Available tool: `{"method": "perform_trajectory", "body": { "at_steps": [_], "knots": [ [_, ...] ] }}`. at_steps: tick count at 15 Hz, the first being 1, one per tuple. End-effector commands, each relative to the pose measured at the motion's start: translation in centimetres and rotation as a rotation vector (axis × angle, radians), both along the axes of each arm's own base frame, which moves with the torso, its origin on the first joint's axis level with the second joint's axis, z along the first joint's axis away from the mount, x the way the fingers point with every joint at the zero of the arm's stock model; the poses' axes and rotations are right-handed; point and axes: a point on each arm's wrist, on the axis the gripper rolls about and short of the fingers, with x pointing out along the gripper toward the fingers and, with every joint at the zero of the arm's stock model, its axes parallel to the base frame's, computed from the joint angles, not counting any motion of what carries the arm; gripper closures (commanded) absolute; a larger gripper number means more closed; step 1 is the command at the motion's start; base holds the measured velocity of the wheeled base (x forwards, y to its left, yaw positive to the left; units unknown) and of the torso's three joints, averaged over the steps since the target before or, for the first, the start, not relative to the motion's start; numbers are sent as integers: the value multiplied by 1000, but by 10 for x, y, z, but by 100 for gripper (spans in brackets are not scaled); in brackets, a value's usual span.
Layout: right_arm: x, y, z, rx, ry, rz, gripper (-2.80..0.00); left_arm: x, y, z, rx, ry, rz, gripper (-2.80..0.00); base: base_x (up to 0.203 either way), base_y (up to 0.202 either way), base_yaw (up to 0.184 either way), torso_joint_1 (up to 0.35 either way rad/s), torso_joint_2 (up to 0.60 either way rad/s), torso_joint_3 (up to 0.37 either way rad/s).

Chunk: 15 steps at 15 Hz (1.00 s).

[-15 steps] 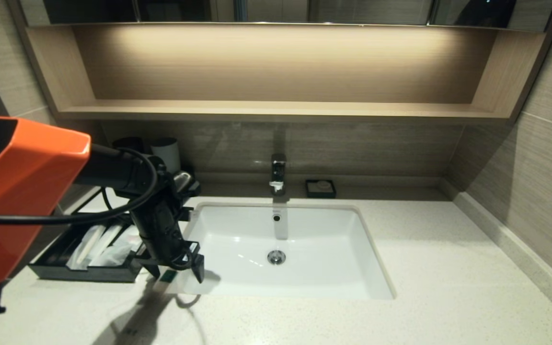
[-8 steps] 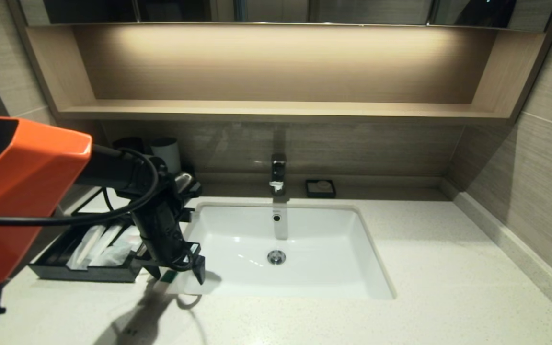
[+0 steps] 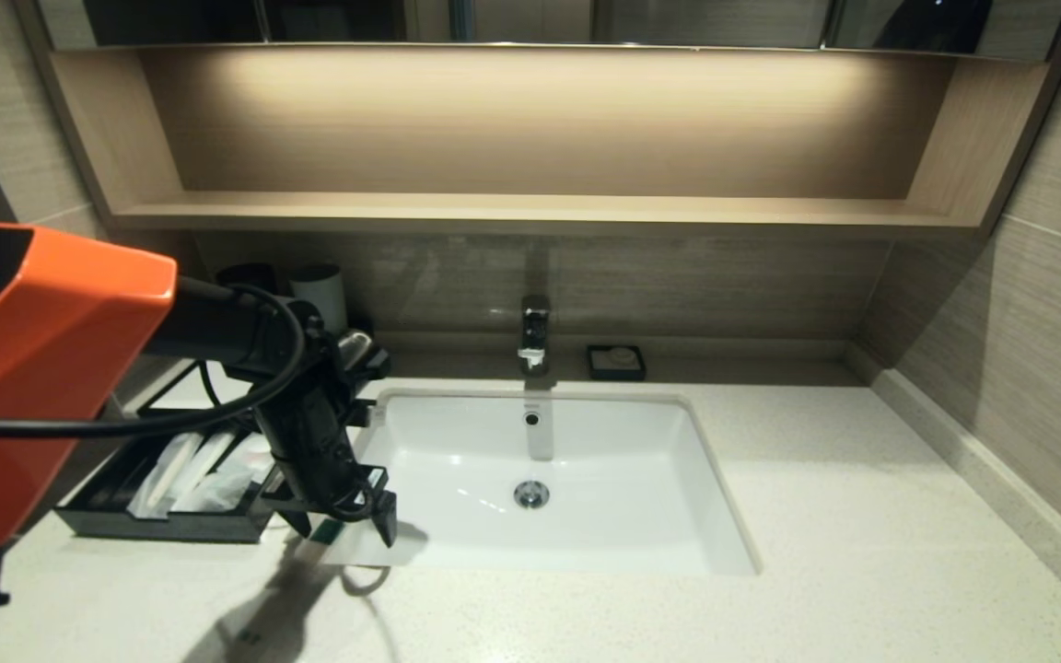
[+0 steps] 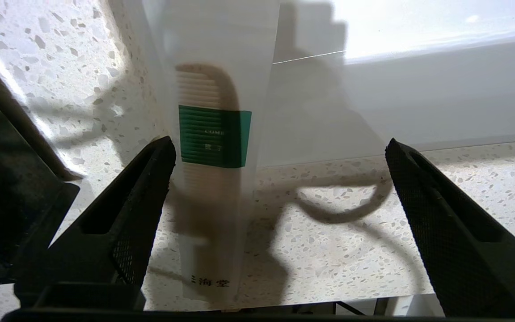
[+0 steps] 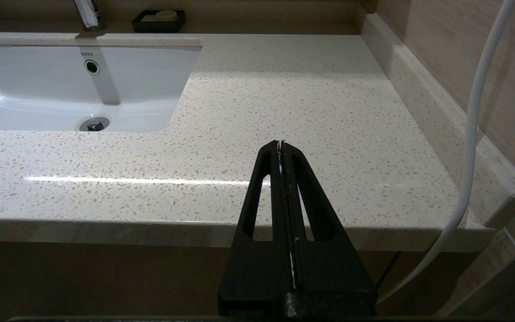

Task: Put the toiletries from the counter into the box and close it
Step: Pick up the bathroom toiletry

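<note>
One broad speckled counter [image 3: 844,516] carries everything, with the white sink [image 3: 604,479] set in its middle. Above it runs a wooden shelf [image 3: 530,210], and the tap [image 3: 534,333] stands at the back rim of the sink with a small soap dish [image 3: 616,362] just to its right.

The left arm [image 3: 42,368], with its orange housing, reaches across the left part of the counter. Beneath and behind it sits the black box [image 3: 157,502], its drawer pulled open toward the front. Wrapped toiletries [image 3: 182,471] lie inside the drawer, side by side; the arm hides part of them, so their number cannot be confirmed. Two cups [image 3: 296,281], one black and one white, stand behind the box against the wall.

The left gripper [image 3: 343,530] points down at the counter, at the front left corner of the sink and just right of the box. Its fingers [image 4: 128,223] are spread wide. Between them, nearer one finger, lies a wrapped comb [image 4: 213,147] with a green label, flat on the counter with its far end over the sink rim. The fingers do not grip it.

Compared with one second ago, the left gripper has shifted very slightly; the comb and box are unmoved.

The right gripper [image 5: 280,145] is parked off the front edge of the counter, right of the sink, fingers pressed together on nothing.
</note>
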Motion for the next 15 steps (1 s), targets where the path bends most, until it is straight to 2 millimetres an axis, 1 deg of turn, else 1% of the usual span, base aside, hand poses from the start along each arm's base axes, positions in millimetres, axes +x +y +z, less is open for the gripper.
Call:
{"method": "perform_trajectory", "body": {
  "at_steps": [1,15],
  "knots": [
    [0,0,0,0,0,0,0,2,0,-2,3,3,3,-280,0,0,0,0,0,0],
    [0,0,0,0,0,0,0,3,0,-7,7,13,3,-280,0,0,0,0,0,0]
  ]
}}
